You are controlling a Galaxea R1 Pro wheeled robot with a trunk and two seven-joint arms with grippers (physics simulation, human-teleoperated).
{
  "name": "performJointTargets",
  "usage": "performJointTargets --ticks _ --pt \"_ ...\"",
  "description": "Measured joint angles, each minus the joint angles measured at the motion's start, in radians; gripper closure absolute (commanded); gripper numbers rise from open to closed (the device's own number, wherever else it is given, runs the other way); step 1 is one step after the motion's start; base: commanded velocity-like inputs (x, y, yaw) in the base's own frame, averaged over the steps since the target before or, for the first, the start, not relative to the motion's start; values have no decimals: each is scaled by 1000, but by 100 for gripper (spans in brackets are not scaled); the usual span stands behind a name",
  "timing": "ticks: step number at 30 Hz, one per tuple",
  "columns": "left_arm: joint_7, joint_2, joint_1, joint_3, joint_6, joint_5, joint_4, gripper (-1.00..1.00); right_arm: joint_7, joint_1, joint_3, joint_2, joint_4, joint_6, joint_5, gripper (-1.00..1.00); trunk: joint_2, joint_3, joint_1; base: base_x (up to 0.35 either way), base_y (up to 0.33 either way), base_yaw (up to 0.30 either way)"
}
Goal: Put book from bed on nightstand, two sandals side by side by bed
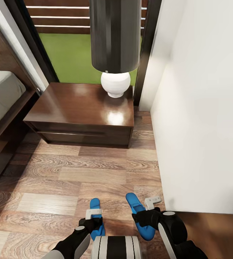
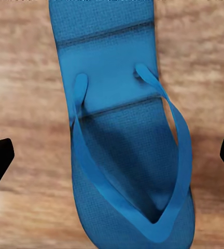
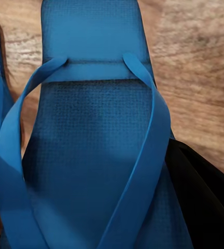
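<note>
Open floor ahead; nightstand, bed and wall hem it.

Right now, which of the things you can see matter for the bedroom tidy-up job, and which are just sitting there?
Part of the job:
- bright blue flat sandal at the left end effector
- second bright blue flat sandal at the right end effector
- glossy dark brown wooden nightstand
- dark-framed bed with pale mattress

Just there:
- table lamp with round white base and dark cylindrical shade
- white wall
</note>
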Motion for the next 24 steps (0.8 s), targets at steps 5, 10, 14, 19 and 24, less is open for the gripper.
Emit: performJointTargets --ticks 5,10,14,19,24 --pt "0 -1 0 -1 0 0 -1 -100 0 0 -1 -2 0 0 0 100 0 0 0 0 0 0" --pt "0 0 0 -1 -1 0 -11 -100 0 0 -1 -2 0 0 0 100 0 0 0 0 0 0" --pt "0 0 0 -1 -1 0 -16 -100 0 0 -1 -2 0 0 0 100 0 0 0 0 0 0" --pt "1 1 0 -1 -1 0 -19 -100 -1 0 -1 -2 0 0 1 100 0 0 0 0 0 0" --pt "1 0 0 -1 -1 0 -21 -100 -1 0 -1 -2 0 0 0 100 0 0 0 0 0 0"
